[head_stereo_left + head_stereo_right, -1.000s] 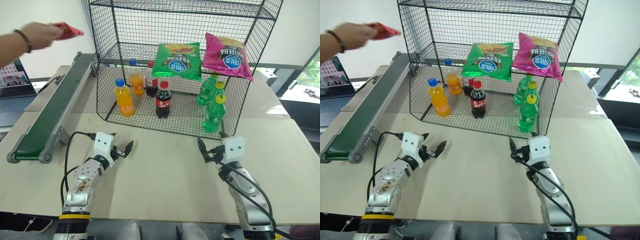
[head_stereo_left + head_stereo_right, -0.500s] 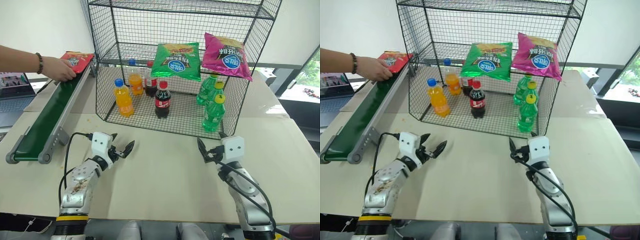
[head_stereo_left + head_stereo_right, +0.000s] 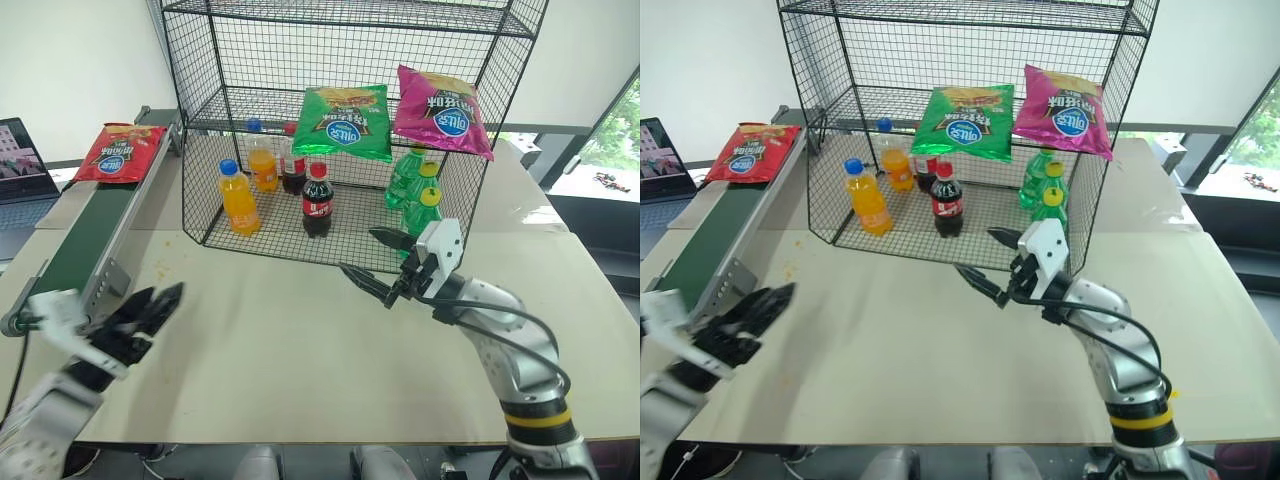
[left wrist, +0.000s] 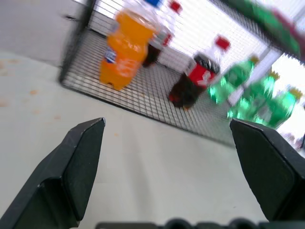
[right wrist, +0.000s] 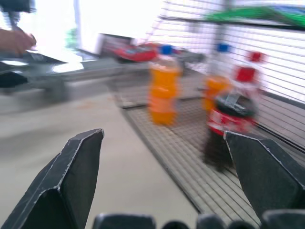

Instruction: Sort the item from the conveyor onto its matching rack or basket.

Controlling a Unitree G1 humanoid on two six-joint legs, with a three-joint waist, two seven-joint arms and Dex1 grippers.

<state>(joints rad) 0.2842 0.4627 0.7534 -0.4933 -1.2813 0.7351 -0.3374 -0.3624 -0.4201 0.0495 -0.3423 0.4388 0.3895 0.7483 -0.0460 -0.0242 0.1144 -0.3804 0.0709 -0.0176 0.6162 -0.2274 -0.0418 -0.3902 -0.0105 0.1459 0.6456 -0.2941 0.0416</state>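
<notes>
Red chip bag (image 3: 121,153) flat on conveyor (image 3: 85,240) far end, well apart from left gripper (image 3: 140,312) and right gripper (image 3: 375,262), both spread wide, empty

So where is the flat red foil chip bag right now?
The flat red foil chip bag lies at the far end of the dark green conveyor belt, on the robot's left, beside the tall black wire-mesh rack.

left claw (image 3: 150,307): spread wide, empty | right claw (image 3: 378,262): spread wide, empty
</notes>
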